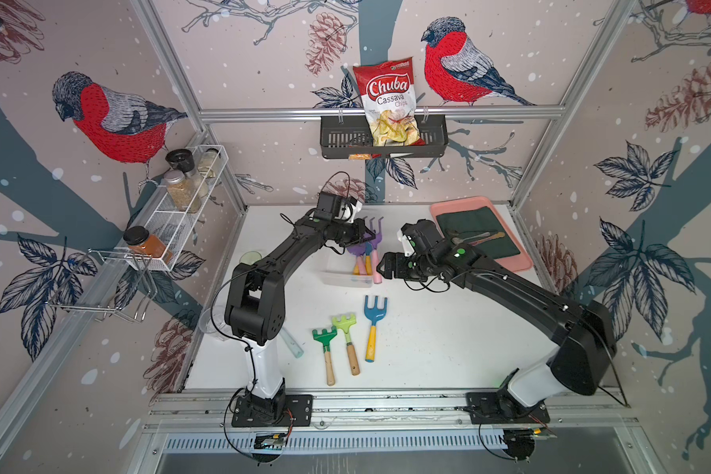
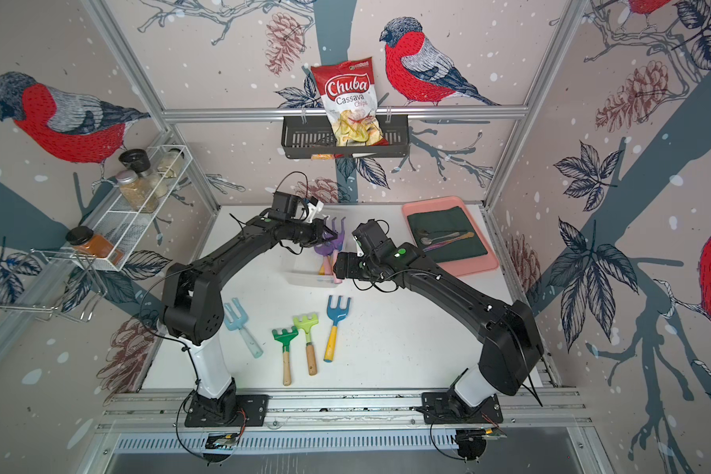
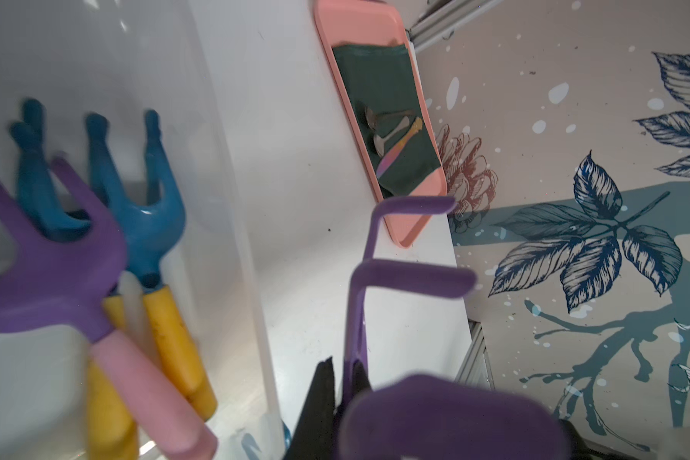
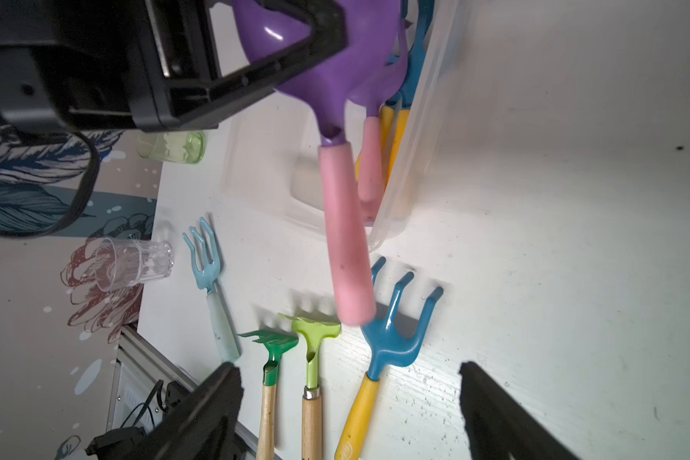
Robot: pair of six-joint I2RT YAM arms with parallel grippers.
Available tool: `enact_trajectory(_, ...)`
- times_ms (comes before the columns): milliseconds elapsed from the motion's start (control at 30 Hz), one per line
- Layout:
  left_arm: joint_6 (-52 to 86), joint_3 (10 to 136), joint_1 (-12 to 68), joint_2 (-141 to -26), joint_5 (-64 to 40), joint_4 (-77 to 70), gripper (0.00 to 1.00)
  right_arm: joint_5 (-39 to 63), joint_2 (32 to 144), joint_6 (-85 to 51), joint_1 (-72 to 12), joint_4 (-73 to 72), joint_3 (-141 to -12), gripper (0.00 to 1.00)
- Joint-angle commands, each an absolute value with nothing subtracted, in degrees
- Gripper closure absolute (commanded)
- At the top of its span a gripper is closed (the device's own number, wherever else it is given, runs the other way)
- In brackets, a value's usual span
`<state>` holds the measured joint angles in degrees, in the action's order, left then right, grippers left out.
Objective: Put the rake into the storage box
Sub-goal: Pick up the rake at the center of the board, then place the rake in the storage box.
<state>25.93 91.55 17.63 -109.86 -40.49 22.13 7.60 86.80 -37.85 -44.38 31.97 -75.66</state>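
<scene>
The rake (image 4: pixel 345 231) looks light and stiff. The left gripper (image 1: pixel 367 237) pinches its purple head; the right gripper (image 1: pixel 383 266) gapes empty.

Rakes (image 1: pixel 369 262) in storage box (image 1: pixel 337 280), tray (image 1: pixel 520 262) right

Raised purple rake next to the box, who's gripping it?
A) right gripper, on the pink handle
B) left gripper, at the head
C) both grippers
B. The left gripper is clamped on the head of the raised purple rake, while the right gripper stands open with nothing between its fingers.
</scene>
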Motion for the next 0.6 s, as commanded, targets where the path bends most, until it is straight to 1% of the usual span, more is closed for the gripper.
enact_trajectory(0,19.9,96.2,14.8,-112.5,-42.6,27.1,0.94,6.0,84.7,-39.6,-44.1,30.8,-74.3,0.12)
enact_trajectory(133,14.3,107.6,12.6,-119.6,-42.5,36.9,0.94,5.7,83.4,-39.5,-43.9,31.9,-73.7,0.12)
enact_trajectory(333,10.3,123.5,12.3,-130.9,-40.3,48.1,0.94,5.6,82.6,-39.0,-43.1,32.7,-72.7,0.12)
enact_trajectory(433,10.1,127.1,12.2,-134.9,-42.0,50.5,0.94,5.6,82.3,-38.9,-42.8,32.6,-72.1,0.12)
enact_trajectory(567,10.7,128.2,12.2,-137.8,-44.2,51.7,0.93,5.9,82.2,-38.7,-42.2,32.5,-71.3,0.12)
